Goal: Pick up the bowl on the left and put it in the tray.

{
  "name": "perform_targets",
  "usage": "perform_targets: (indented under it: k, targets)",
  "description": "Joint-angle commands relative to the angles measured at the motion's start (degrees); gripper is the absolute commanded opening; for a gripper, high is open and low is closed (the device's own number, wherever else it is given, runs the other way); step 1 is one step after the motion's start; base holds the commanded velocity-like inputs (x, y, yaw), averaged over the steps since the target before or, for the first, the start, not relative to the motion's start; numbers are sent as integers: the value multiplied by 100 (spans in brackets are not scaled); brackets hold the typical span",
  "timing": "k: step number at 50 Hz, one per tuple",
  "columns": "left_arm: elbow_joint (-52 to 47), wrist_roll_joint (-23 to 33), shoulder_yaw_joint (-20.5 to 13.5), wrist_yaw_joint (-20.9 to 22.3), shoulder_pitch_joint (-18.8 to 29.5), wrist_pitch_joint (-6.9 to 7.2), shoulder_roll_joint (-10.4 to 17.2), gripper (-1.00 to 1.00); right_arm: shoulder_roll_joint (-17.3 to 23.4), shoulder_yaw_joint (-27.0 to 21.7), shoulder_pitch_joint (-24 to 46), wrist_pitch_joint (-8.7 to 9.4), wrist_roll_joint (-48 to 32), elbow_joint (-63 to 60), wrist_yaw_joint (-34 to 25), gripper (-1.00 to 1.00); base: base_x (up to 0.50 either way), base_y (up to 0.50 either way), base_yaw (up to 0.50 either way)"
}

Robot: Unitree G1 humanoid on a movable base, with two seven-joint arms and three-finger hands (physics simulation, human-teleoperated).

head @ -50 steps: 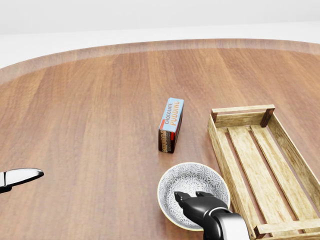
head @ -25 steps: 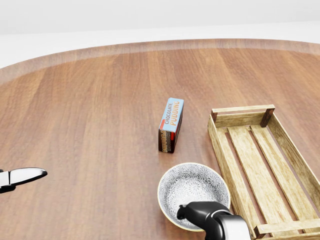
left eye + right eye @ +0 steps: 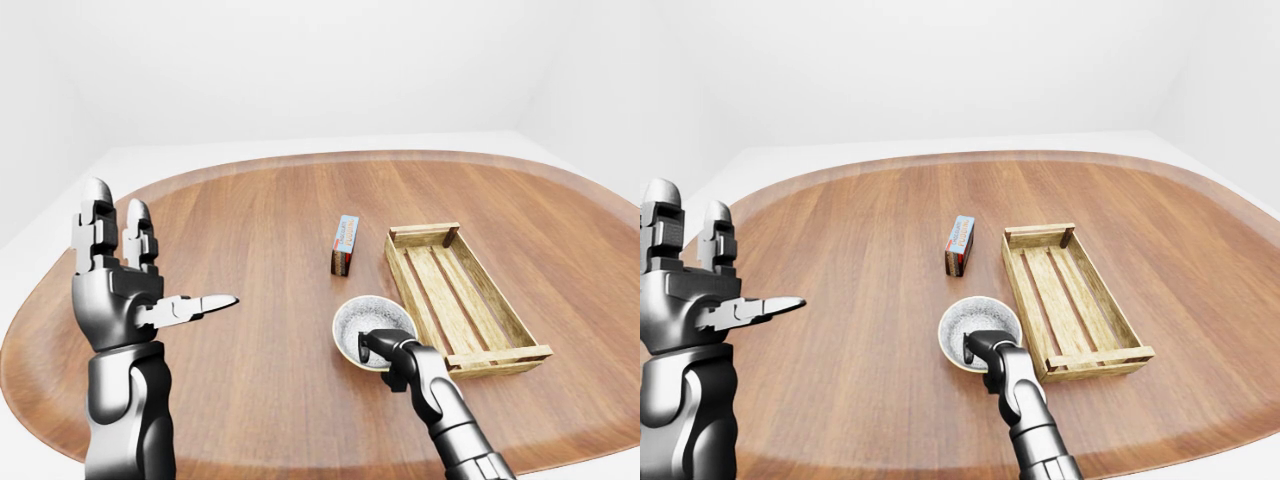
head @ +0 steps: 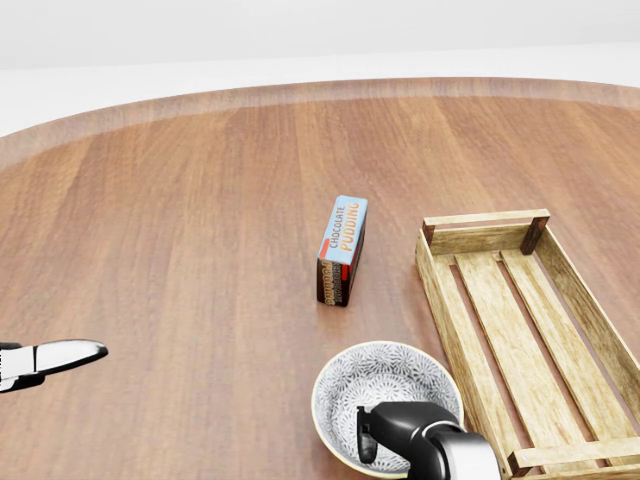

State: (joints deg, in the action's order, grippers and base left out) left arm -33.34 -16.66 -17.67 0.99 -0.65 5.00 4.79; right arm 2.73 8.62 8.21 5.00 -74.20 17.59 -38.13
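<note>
Now the bowl (image 4: 385,380) sits a touch lower in the head view than a second ago, just beside the left wall of the tray (image 4: 445,310) and not yet in it, below the pudding box (image 4: 342,250). The right hand (image 4: 410,432) had its fingers (image 4: 365,436) spread inside the bowl; they are now clamped over its near rim, so the grasp looks made and a lift seems to be starting. The left hand (image 3: 115,290) hovers over the bench (image 4: 180,220), fingers apart, its thumb edged slightly rightward
</note>
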Motion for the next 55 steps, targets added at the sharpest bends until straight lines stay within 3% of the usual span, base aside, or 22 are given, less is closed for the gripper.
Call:
perform_targets:
  k: [1, 12, 29, 44, 55]
  targets:
    - [-25, 49, 47, 18, -30, 0, -33, 100, -29, 95, -226, 0, 77, -135, -187, -100, 0, 0, 0]
    - [-115, -18, 0, 17, -34, 0, -31, 100, -74, 149, -55, 0, -607, -745, -187, -100, 0, 0, 0]
    - [-160, -105, -61, -2, 3, 0, -4, 100, -569, 196, 514, 0, -1730, -1756, -187, -100, 0, 0, 0]
    - [-146, -132, -76, -21, 11, 0, 8, 100, -667, -17, 1049, 0, -2069, -2113, -187, -100, 0, 0, 0]
    - [-148, -140, -79, -24, 4, 0, 7, 100, -477, -354, 1255, 0, -2149, -2544, -187, -100, 0, 0, 0]
